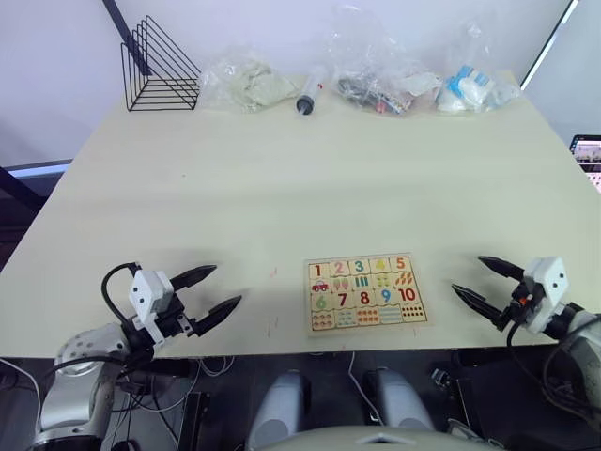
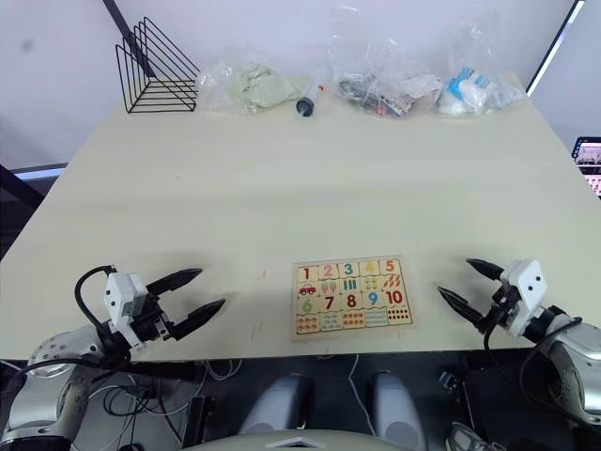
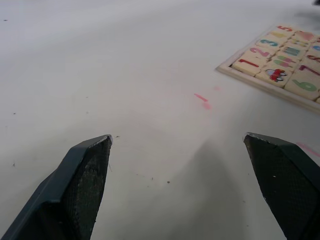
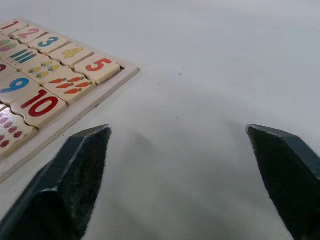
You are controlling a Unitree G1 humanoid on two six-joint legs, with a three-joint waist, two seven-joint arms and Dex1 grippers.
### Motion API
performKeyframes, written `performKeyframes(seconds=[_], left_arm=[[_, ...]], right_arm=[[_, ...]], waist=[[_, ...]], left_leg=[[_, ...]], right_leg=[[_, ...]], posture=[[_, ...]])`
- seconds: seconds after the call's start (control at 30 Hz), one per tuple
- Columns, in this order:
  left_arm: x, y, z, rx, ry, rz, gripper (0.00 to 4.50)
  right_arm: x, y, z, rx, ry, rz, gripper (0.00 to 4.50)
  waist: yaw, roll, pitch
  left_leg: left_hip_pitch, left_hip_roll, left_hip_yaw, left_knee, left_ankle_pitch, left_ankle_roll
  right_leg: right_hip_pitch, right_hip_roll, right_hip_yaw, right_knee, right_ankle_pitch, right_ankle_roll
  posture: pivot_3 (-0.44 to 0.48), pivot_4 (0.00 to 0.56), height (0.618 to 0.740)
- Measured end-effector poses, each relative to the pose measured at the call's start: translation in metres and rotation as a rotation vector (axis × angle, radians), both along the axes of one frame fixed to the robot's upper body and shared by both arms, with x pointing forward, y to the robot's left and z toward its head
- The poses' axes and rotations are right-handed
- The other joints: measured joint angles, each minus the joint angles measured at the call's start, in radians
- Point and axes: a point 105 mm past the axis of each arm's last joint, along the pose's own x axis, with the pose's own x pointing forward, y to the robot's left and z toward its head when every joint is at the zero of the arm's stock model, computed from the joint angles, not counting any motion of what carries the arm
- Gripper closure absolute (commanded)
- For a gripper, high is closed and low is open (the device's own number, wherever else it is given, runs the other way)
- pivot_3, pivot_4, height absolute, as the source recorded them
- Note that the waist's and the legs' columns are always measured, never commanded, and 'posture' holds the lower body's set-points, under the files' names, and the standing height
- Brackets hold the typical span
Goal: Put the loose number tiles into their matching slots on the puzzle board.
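Pale beige worktop (image 1: pixel 282 169): flat rectangular light-wood puzzle board (image 1: pixel 364 293) lies near the front edge, between the hands. Small square digit tiles 1–5 (image 1: pixel 360 266) fill its top row; task appears complete. Left hand (image 1: pixel 212 288) and right hand (image 1: pixel 481 279) wide, empty.

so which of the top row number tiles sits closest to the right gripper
The red 5 tile, at the end of the puzzle board's top row nearest the right gripper; tiles 1 to 4 run away toward the left gripper's side.
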Motion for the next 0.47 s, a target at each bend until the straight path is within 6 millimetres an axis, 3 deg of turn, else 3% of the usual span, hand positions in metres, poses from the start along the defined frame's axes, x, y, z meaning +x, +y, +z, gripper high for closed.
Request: performKeyframes(seconds=[0.27, 0.47], left_arm=[[-0.006, 0.008, -0.006, -0.005, 0.028, 0.13, 0.0], [-0.006, 0.008, -0.01, 0.019, 0.034, 0.135, 0.0]], right_arm=[[-0.018, -0.01, -0.001, 0.019, 0.008, -0.068, 0.03], [-0.019, -0.01, -0.001, 0.019, 0.006, -0.074, 0.03]], waist=[[-0.001, 0.0, 0.0], [0.001, 0.0, 0.0]], left_leg=[[0.001, 0.0, 0.002, 0.0, 0.0, 0.0], [0.001, 0.0, 0.002, 0.0, 0.0, 0.0]], right_leg=[[0.0, 0.0, 0.002, 0.0, -0.001, -0.001], [0.0, 0.0, 0.002, 0.0, -0.001, -0.001]], posture=[[0.0, 0.15, 0.74], [0.0, 0.15, 0.74]])
